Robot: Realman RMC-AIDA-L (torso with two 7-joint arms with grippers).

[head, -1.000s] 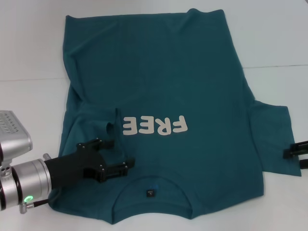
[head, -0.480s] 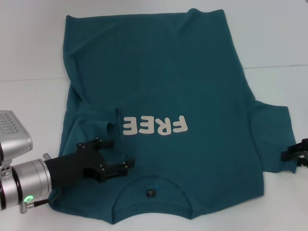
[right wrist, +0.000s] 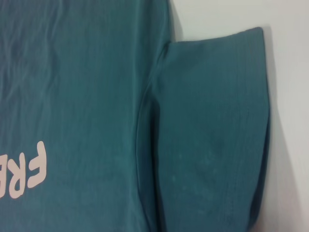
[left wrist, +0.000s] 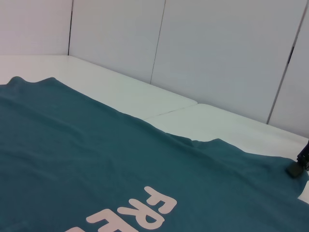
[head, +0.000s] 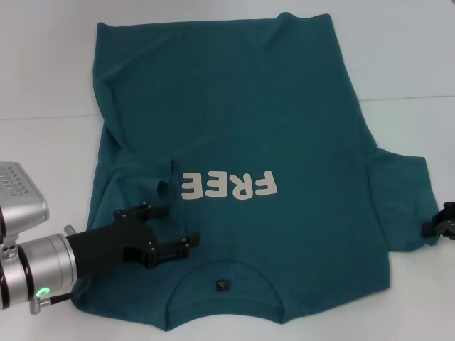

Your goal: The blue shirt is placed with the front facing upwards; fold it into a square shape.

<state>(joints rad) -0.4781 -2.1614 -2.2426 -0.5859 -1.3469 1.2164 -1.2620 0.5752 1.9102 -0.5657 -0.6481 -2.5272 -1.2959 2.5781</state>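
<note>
- Where the head view looks down, the worktop [head: 43,71] is plain white, with a thin seam line running across it behind the shirt.
- Left wrist view: pale panelled wall [left wrist: 217,53] stands behind the worktop, dark vertical joints between panels.
- The blue shirt [head: 234,128] lies flat, front up, collar nearest the robot, hem at the far side. Cream "FREE" lettering [head: 229,185] reads upside down from the head camera. Small black neck label [head: 222,285] sits inside the collar.
- Shirt's left side is folded in over the chest; a small raised pucker sits just beside the lettering. Right sleeve [head: 405,202] spread mostly flat on the worktop, also filling the right wrist view [right wrist: 212,135].
- Left pincer [head: 169,227] sits low over the shirt's left shoulder area, between the lettering and the collar. Fingers [head: 174,247] apart, nothing between them.
- Right pincer [head: 442,226] is at the picture's right edge, beside the right sleeve's cuff. Only a dark tip shows; it's nearly together.
- Versus a second ago: right pincer has closed further at the sleeve edge, with a little less of it in view. Left pincer and arm unchanged in place. Shirt lies the same, folds not shifted, but the right sleeve's cuff corner is drawn up and bunched.
</note>
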